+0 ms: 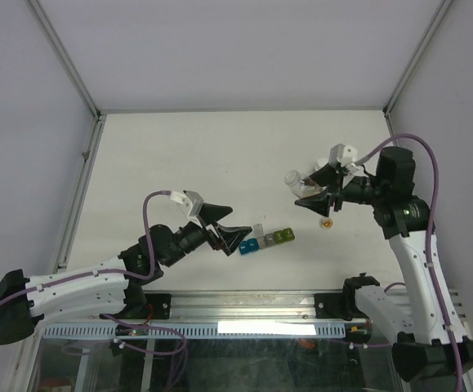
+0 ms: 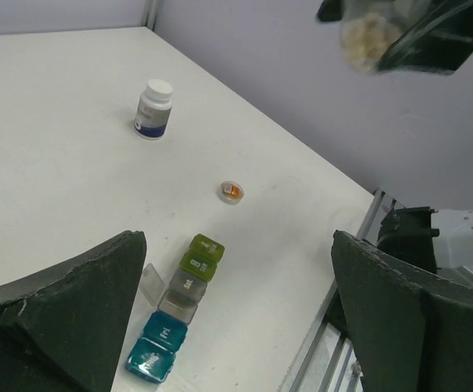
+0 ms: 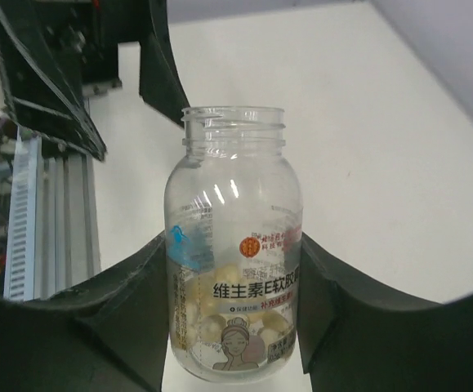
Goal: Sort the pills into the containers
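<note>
The containers (image 1: 266, 239) are a strip of joined compartments running from teal through grey to yellow-green, and lie on the table. In the left wrist view the strip (image 2: 180, 304) has one grey lid (image 2: 152, 282) flipped open. My left gripper (image 1: 234, 227) is open and empty, just left of the strip, which shows between its jaws (image 2: 236, 327). My right gripper (image 1: 316, 189) is shut on a clear uncapped bottle (image 3: 232, 269) holding pale yellow pills (image 3: 220, 327), raised above the table right of the strip. The held bottle also shows in the left wrist view (image 2: 365, 39).
A small round cap with something orange in it (image 1: 327, 223) lies on the table right of the strip, and shows in the left wrist view (image 2: 231, 191). A capped white bottle (image 2: 153, 109) stands farther off. The metal rail (image 1: 244, 306) runs along the near table edge.
</note>
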